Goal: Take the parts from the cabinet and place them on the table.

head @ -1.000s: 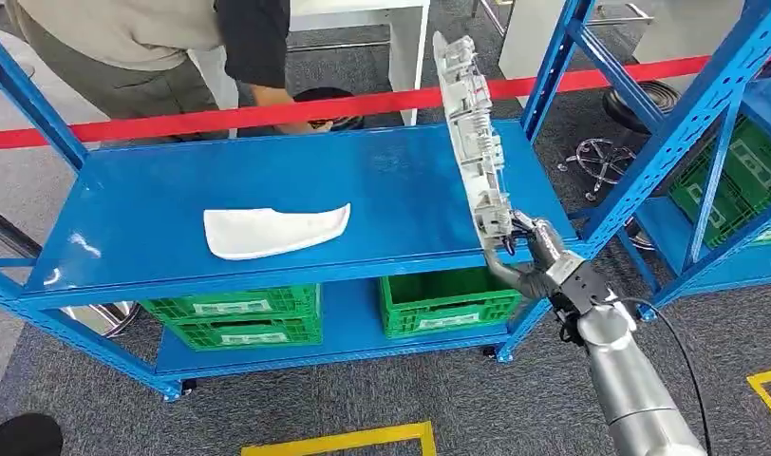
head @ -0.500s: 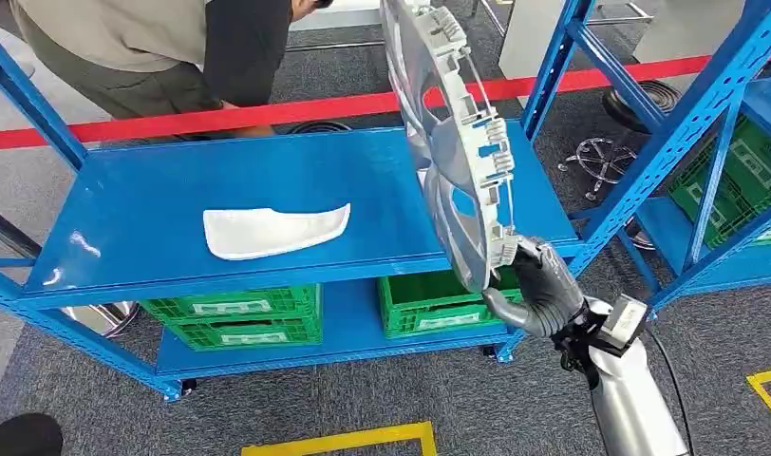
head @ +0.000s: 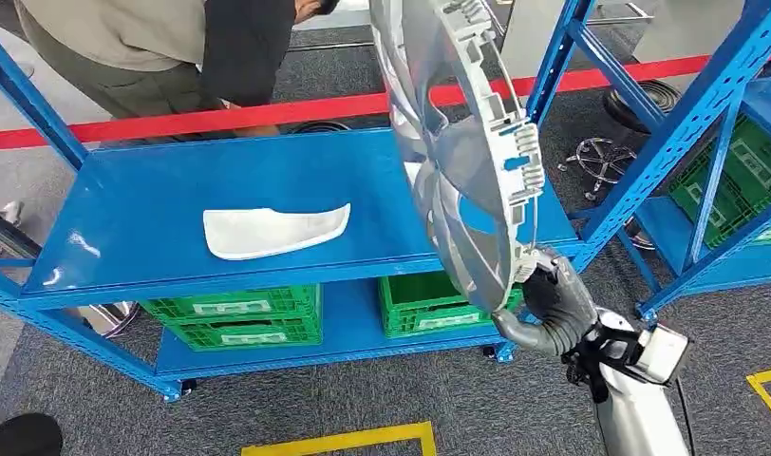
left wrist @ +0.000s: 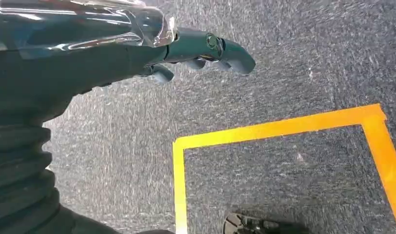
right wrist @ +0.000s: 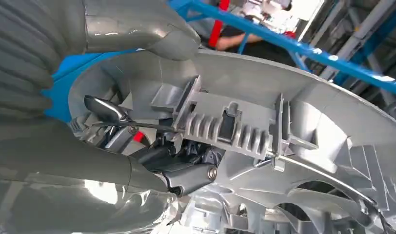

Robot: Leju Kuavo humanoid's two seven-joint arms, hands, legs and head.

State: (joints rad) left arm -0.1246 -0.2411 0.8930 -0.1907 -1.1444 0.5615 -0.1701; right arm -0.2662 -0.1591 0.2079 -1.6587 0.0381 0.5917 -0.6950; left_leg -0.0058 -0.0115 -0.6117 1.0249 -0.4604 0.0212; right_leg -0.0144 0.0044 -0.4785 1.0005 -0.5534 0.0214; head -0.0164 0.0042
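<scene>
Blue shelf (head: 268,171) ahead of me holds a white part (head: 275,230); my right hand (head: 553,302) (fingers clamped) holds a silver wheel cover (head: 458,161) upright above it.

My left hand (left wrist: 196,48) hangs, fingers apart.

Right arm (head: 638,418): silver tube, black cable alongside, white block at the wrist. Right hand (head: 553,304): dark grey fingers (head: 564,285), grey ribbed cover. Left hand (left wrist: 89,63): glossy grey shell, dark fingers (left wrist: 230,48) with a small screw.

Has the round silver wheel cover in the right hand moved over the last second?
Yes. The silver wheel cover rose higher above the blue shelf, lifted toward the camera by the right hand.
</scene>
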